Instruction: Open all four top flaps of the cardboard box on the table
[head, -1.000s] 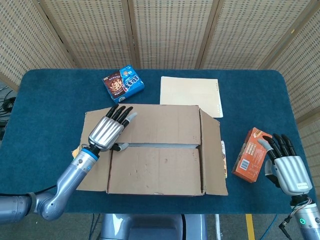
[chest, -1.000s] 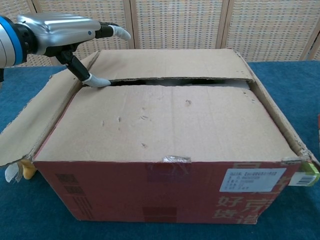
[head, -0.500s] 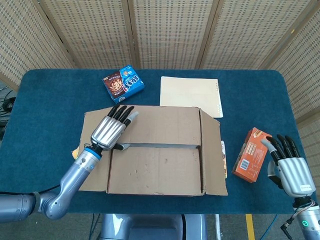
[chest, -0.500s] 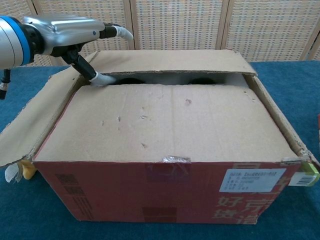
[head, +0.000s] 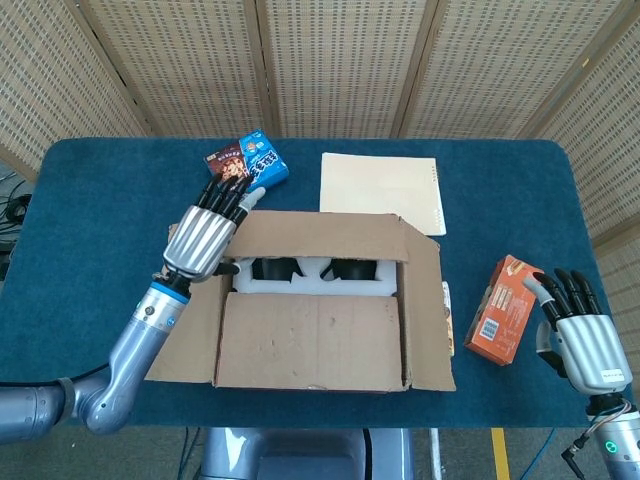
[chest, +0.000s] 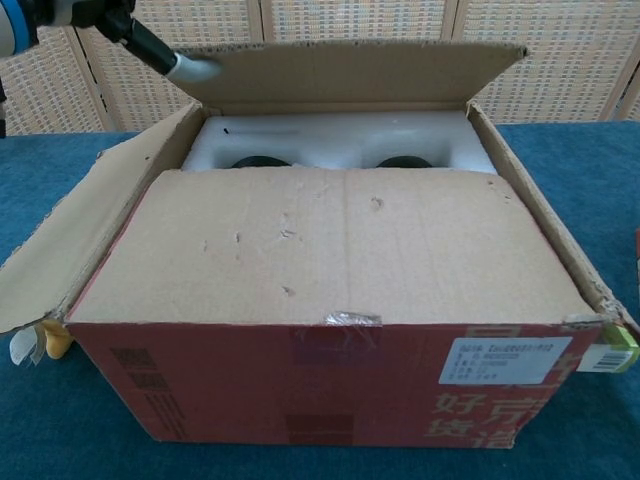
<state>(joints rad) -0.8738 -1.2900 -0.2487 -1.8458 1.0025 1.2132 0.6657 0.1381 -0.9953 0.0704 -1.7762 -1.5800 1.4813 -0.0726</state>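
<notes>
A: Cardboard box (head: 318, 305), mid-bench, far flap (chest: 350, 75) lifted by the left hand (head: 205, 238); right hand (head: 585, 338) idle, spread.
B: Flaps look light, stiff; I'd hook the near flap (chest: 330, 245) at its free edge.

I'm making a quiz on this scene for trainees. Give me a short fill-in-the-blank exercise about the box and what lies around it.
1. The left robot hand is lifting the box's ____ flap.
2. The near flap lies ____.
3. Inside the cardboard box sits packing foam coloured ____.
4. Beside the right robot hand stands a carton coloured ____.

Missing words: far; closed; white; orange
</notes>
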